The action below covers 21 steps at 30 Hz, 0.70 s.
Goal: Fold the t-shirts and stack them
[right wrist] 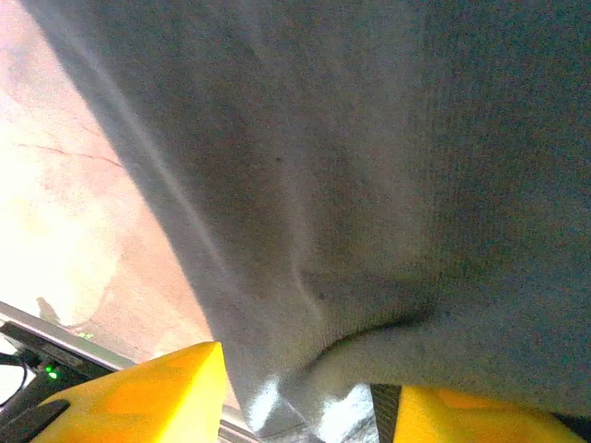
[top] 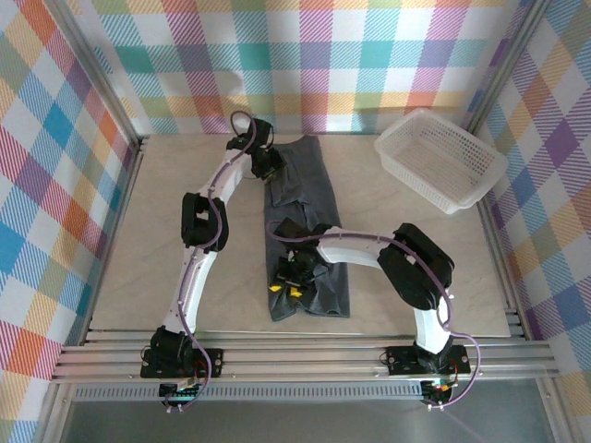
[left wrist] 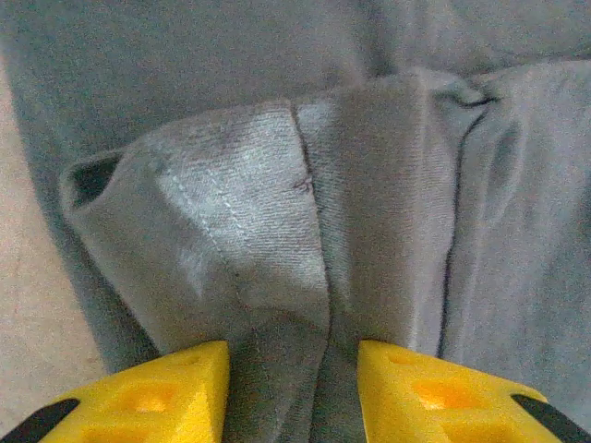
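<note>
Slate-grey t-shirt: soft matt cloth, with a fine knit rib and a stitched hem line showing close up, slightly fuzzy, no sheen. Fingers of the left tool and fingers of the right tool: smooth yellow moulded plastic, dull satin finish, black further back. Desk: smooth pale stone-look top, faintly veined, low sheen; basket is white plastic mesh; rails are bare brushed metal; arm shells are smooth white plastic with black joints; walls have a matt checked covering, material unclear.
</note>
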Each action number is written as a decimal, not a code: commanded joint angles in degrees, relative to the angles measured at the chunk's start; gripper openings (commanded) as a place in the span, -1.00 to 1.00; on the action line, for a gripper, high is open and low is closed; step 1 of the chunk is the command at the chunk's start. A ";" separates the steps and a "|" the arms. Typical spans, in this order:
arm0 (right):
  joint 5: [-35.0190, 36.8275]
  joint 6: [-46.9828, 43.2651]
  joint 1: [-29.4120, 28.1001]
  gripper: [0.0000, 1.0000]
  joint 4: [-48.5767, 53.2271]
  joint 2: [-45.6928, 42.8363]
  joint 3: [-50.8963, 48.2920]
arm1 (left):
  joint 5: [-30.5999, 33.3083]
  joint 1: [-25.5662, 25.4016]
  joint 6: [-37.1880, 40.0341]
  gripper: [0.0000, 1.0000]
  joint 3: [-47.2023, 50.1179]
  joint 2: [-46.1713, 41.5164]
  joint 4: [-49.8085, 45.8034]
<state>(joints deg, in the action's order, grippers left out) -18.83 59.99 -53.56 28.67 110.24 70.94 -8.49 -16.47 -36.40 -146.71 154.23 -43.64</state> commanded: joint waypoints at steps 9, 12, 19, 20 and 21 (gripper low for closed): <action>10.68 -9.87 8.08 0.15 8.38 -28.13 -11.64 | 9.91 -3.83 -2.16 0.09 42.37 -44.46 -4.00; 9.28 -14.10 13.94 0.17 12.09 -34.45 -17.82 | 5.22 -6.12 -9.74 -0.02 67.95 -59.70 -0.83; 6.97 -18.50 19.63 0.17 13.83 -36.83 -27.39 | 0.20 -26.74 -30.65 0.00 103.90 -80.59 14.46; 6.62 -18.42 19.63 0.17 13.11 -36.34 -28.19 | 0.23 -29.06 -32.28 0.01 105.46 -80.82 15.38; 5.99 -18.41 19.61 0.16 12.21 -35.75 -29.05 | 0.01 -31.44 -34.18 0.02 107.29 -81.20 16.78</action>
<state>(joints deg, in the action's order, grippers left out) -10.57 44.05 -34.09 40.86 73.58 43.18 -7.46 -43.75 -61.06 -41.91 74.83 -33.39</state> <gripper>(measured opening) 0.585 0.508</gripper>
